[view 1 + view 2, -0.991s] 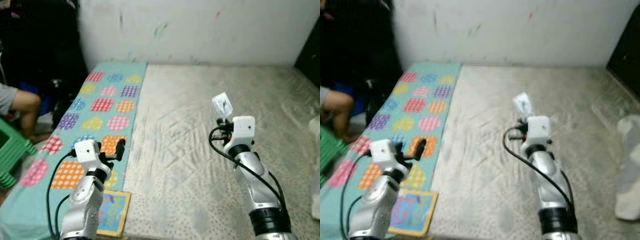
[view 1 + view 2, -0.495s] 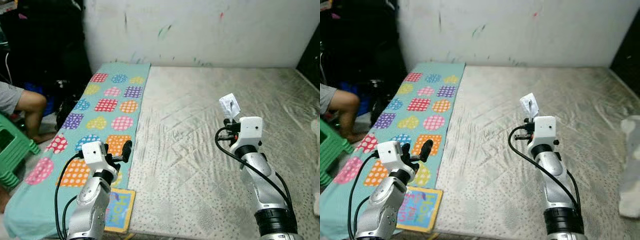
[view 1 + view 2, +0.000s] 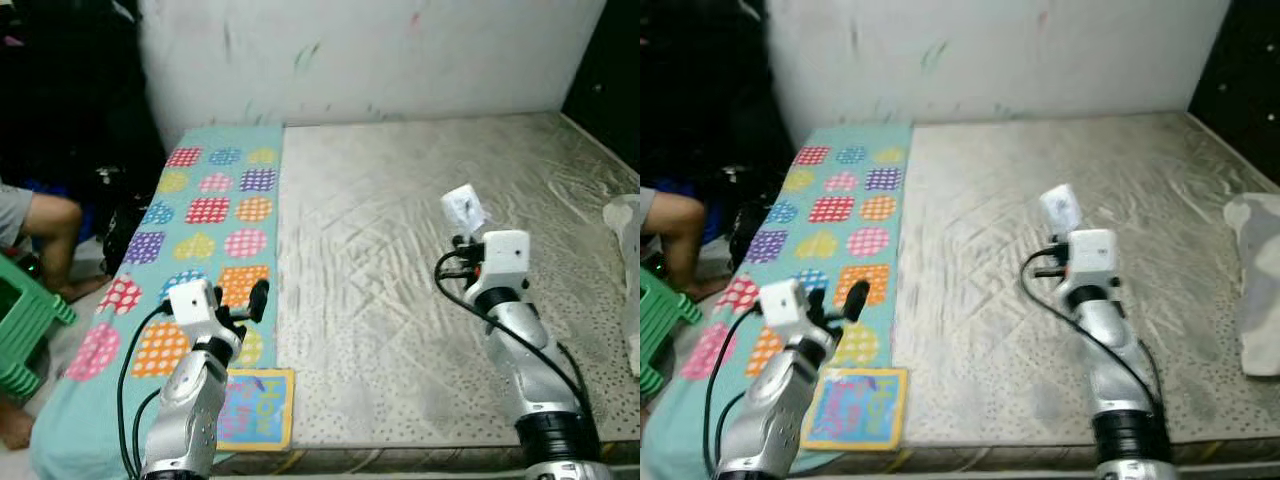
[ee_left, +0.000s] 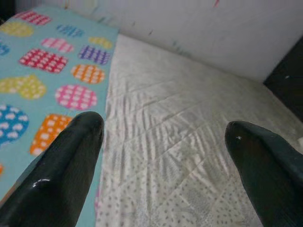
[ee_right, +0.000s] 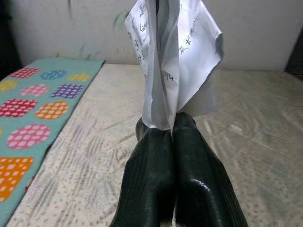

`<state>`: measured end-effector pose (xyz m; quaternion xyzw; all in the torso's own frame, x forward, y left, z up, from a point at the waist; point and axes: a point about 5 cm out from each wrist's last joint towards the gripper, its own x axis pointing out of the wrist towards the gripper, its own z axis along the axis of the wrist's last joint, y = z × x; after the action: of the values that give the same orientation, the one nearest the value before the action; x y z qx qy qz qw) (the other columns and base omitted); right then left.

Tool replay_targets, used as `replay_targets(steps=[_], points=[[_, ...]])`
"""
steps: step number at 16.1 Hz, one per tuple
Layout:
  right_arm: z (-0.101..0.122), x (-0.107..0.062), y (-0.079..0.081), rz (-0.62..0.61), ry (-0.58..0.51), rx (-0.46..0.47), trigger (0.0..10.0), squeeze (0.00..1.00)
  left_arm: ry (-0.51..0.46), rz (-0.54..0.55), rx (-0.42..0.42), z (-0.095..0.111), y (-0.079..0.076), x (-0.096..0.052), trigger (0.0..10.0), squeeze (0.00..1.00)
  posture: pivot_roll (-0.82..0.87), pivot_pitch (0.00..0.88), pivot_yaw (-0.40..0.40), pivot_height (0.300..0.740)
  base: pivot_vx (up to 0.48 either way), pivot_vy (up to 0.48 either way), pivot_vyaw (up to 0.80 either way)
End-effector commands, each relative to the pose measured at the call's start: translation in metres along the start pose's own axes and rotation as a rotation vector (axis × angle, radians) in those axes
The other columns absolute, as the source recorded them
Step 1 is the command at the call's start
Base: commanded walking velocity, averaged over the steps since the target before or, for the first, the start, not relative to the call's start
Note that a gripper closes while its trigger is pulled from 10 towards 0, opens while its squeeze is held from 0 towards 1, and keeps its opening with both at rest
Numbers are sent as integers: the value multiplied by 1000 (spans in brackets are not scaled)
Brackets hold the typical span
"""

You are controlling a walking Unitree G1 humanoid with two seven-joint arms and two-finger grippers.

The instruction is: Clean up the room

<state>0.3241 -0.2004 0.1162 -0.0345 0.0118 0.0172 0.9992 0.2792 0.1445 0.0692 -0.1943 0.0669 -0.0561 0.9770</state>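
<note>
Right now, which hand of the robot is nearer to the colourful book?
Left. The left hand hangs open just beyond the colourful book, over the dotted blanket. The right hand is far across the mattress, holding paper.

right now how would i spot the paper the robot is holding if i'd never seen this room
Find the bare grey mattress beside the spotted teal blanket. Above it the right gripper is shut on a folded white paper, held upright. It is the one raised white slip with handwriting, unlike the colourful book lying flat.

This is a bedroom in a home. A bare grey quilted mattress (image 3: pixel 420 260) lies against a scuffed white wall (image 3: pixel 380 50). A teal blanket with bright dotted patches (image 3: pixel 190 240) covers the mattress's left edge.
</note>
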Motion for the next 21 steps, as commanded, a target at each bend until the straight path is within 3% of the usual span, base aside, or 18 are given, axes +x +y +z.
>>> replay_targets(steps=[1, 13, 21], points=[[4, 3, 11, 39, -16, 3, 10000, 0, 2, 33, 12, 1, 9, -3, 10000, 0, -122, 0, 49, 740, 0, 480, 0], [2, 2, 17, 65, -11, 8, 10000, 0, 4, 46, 22, 1, 11, -3, 10000, 0, -121, 0, 52, 740, 0, 480, 0], [3, 2, 24, 87, -22, -7, 10000, 0, -6, 41, 34, 2, 11, -2, 10000, 0, -121, 0, 55, 740, 0, 0, 0]])
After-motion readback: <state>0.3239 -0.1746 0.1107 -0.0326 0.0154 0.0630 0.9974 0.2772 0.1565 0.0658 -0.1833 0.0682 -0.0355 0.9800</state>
